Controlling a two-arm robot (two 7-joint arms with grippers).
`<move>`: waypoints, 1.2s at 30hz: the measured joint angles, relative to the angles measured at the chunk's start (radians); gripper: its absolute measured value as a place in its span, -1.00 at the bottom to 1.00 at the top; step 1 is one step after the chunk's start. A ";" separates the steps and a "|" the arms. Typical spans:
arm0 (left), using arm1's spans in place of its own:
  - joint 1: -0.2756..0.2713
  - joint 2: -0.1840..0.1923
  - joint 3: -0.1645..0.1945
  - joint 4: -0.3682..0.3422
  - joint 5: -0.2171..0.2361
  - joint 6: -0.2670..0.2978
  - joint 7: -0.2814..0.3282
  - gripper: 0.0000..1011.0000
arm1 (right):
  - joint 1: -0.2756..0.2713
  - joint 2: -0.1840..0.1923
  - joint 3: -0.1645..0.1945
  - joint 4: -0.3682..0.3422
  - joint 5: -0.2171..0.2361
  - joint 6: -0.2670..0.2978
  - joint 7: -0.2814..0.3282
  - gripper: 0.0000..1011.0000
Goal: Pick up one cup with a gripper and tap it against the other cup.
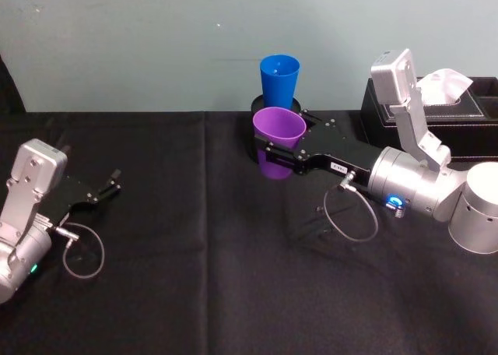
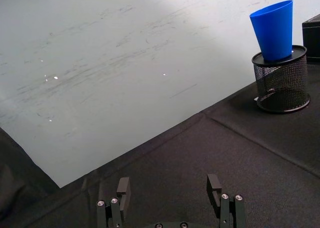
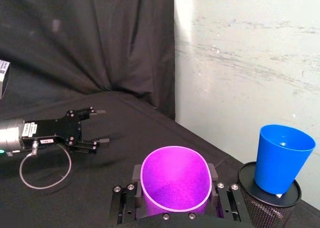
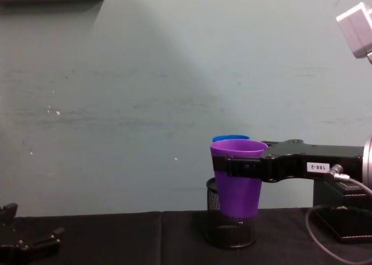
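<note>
Right now the purple cup is up in the air, a little above the black desk. It stands straight with its mouth up. In the chest view its bottom hangs higher than the foot of the pen holder behind it.

The right claw grips the purple cup. One black finger is on each side, pressed tight on the cup's wall just under the rim. In the right wrist view the purple cup sits between the two fingers. The right arm reaches in from about 4 o'clock of the cup in the head view.

The blue cup is at 12 o'clock of the purple cup, just beside it. It stands on top of the upturned black wire pen holder. In the right wrist view the blue cup shows a small gap between the two cups.

A black tissue box sits at about 3 o'clock of the cups, near the back of the desk.

The left claw is far off at 8 o'clock, low over the desk. Its fingers are spread apart and hold nothing.
</note>
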 joint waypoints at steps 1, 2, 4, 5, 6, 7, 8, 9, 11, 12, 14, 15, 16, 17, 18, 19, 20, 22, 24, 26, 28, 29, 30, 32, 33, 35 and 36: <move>0.000 0.000 0.000 0.000 0.000 0.000 0.000 0.98 | 0.000 0.000 0.000 0.000 0.000 0.000 0.000 0.44; 0.000 0.000 0.000 0.000 0.000 0.000 0.000 0.98 | 0.000 0.000 0.000 0.000 0.000 0.000 0.000 0.44; 0.000 0.000 0.000 0.000 0.000 0.000 0.000 0.98 | 0.000 0.000 0.000 0.000 0.000 0.000 0.000 0.44; 0.000 0.000 0.000 0.000 0.000 0.000 0.000 0.98 | 0.000 0.000 0.000 0.000 0.000 0.000 0.000 0.44; 0.000 0.000 0.000 0.000 0.000 0.000 0.000 0.98 | 0.000 0.000 0.000 0.000 0.000 0.000 0.000 0.44; 0.000 0.000 0.000 0.000 0.000 0.000 0.000 0.98 | 0.000 0.000 0.000 0.000 0.000 0.000 0.000 0.44; 0.000 0.000 0.000 0.000 0.000 0.000 0.000 0.98 | 0.000 0.000 0.000 0.000 0.000 0.000 0.000 0.44; 0.000 0.000 0.000 0.000 0.000 0.000 0.000 0.98 | 0.000 0.000 0.000 0.000 0.000 0.000 0.000 0.44; 0.000 0.000 0.000 0.000 0.000 0.000 0.000 0.98 | 0.000 0.000 0.000 0.000 0.000 0.000 0.000 0.44; 0.000 0.000 0.000 0.000 0.000 0.000 0.000 0.98 | 0.000 0.000 0.000 0.000 0.000 0.000 0.000 0.44; 0.000 0.000 0.000 0.000 0.000 0.000 0.000 0.98 | 0.000 0.000 0.000 0.000 0.000 0.000 0.000 0.44; 0.000 0.000 0.000 0.000 0.000 0.000 0.000 0.98 | 0.000 0.000 0.000 0.000 0.000 0.000 0.000 0.44; 0.000 0.000 0.000 0.000 0.000 0.000 0.000 0.98 | 0.000 0.000 0.000 0.000 0.000 0.000 0.000 0.44; 0.000 0.000 0.000 0.000 0.000 0.000 0.000 0.98 | 0.000 0.000 0.000 0.000 0.000 0.000 0.000 0.44; 0.000 0.000 0.000 0.000 0.000 0.000 0.000 0.98 | 0.000 0.000 0.000 0.000 0.000 0.000 0.000 0.44; 0.000 0.000 0.000 0.000 0.000 0.000 0.000 0.98 | 0.000 0.000 0.000 0.000 0.000 0.000 0.000 0.44; 0.000 0.000 0.000 0.000 0.000 0.000 0.000 0.98 | 0.000 0.000 0.000 0.000 0.000 0.000 0.000 0.44; 0.000 0.000 0.000 0.000 0.000 0.000 0.000 0.98 | 0.000 0.000 0.000 0.000 0.000 0.000 0.000 0.44; 0.000 0.000 0.000 0.000 0.000 0.000 0.000 0.98 | 0.000 0.000 0.000 0.000 0.000 0.000 0.000 0.44; 0.000 0.000 0.000 0.000 0.000 0.000 0.000 0.98 | 0.000 0.000 0.000 0.000 0.000 0.000 0.000 0.44; 0.000 0.000 0.000 0.000 0.000 0.000 0.000 0.98 | 0.000 0.000 0.000 0.000 0.000 0.000 0.000 0.44; 0.000 0.000 0.000 0.000 0.000 0.000 0.000 0.98 | 0.000 0.000 0.000 0.000 0.000 0.000 0.000 0.44; 0.000 0.000 0.000 0.000 0.000 0.000 0.000 0.98 | 0.000 0.000 0.000 0.000 0.000 0.000 0.000 0.44; 0.000 0.000 0.000 0.000 0.000 0.000 0.000 0.98 | 0.000 0.000 0.000 0.000 0.000 0.000 0.000 0.44; 0.000 0.000 0.000 0.000 0.000 0.000 0.000 0.98 | 0.000 0.000 0.000 0.000 0.000 0.000 0.000 0.44; 0.000 0.000 0.000 0.000 0.000 0.000 0.000 0.98 | 0.000 0.000 0.000 0.000 0.000 0.000 0.000 0.44; 0.000 0.000 0.000 0.000 0.000 0.000 0.000 0.98 | 0.000 0.000 0.000 0.000 0.000 0.000 0.000 0.44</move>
